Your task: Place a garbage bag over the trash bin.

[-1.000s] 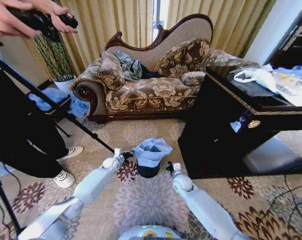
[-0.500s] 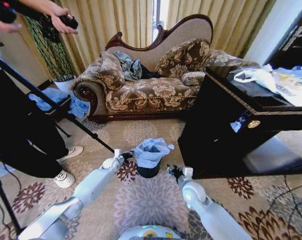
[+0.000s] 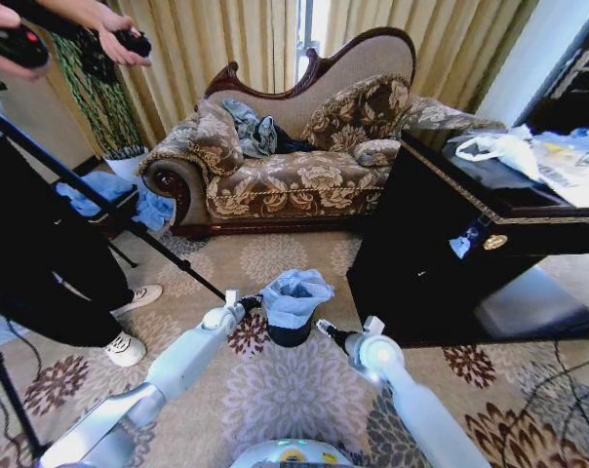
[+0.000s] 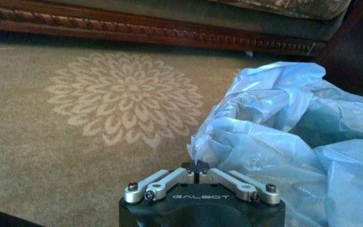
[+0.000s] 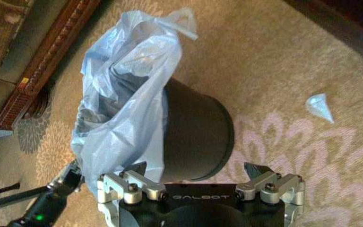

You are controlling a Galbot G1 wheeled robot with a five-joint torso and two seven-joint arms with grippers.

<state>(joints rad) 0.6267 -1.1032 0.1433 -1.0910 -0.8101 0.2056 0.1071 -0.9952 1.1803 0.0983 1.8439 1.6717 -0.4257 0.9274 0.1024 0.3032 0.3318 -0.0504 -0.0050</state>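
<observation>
- Bag [image 3: 294,295] draped over bin [image 3: 290,333], frame centre.
- Left gripper [image 3: 248,302] pinches the bag's edge.
- Right gripper [image 3: 323,328], fingers spread, just right of bin.

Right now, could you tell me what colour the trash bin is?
Plain black, best seen in the right wrist view: the trash bin.

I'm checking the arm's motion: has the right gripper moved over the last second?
Yes. The right gripper has risen and moved closer to the trash bin, jaws open; the bin stayed put.

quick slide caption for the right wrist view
Open right claw beside the black trash bin, pale blue garbage bag draped over its rim.
</observation>
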